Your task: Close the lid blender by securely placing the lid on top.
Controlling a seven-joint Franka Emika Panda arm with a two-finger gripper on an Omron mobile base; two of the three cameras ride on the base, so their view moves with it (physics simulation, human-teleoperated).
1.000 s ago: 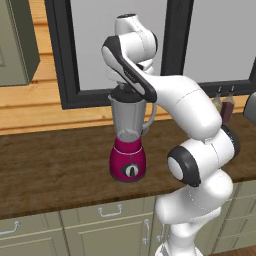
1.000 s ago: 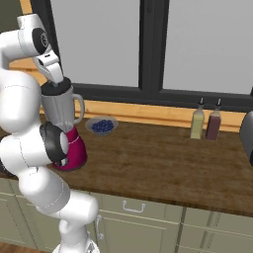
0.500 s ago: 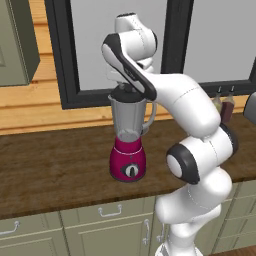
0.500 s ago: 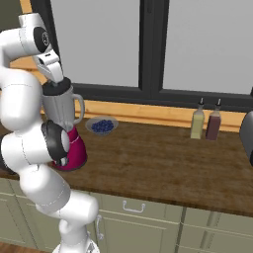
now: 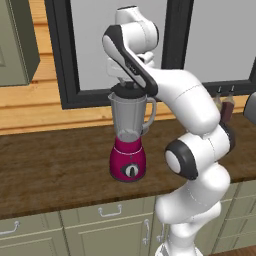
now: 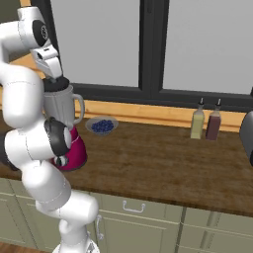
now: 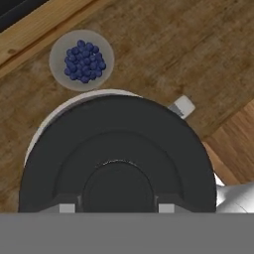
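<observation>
The blender (image 5: pixel 129 159) stands on the wooden counter, with a magenta-red base, a round dial and a clear greyish jar (image 6: pixel 59 105) with a side handle. The dark round lid (image 5: pixel 127 92) is held slightly tilted just above the jar's mouth. My gripper (image 5: pixel 125 84) comes straight down onto it and is shut on the lid's raised centre. In the hand view the lid (image 7: pixel 119 144) covers nearly the whole jar, whose pale rim (image 7: pixel 74 101) peeks out at one side. My gripper (image 7: pixel 116 208) has one fingertip on each side of the centre knob.
A small bowl of blueberries (image 6: pixel 102 125) sits on the counter just behind the blender, near the window sill. Two small bottles (image 6: pixel 205 123) stand further right by the sill. A dark appliance (image 6: pixel 247 133) is at the right edge.
</observation>
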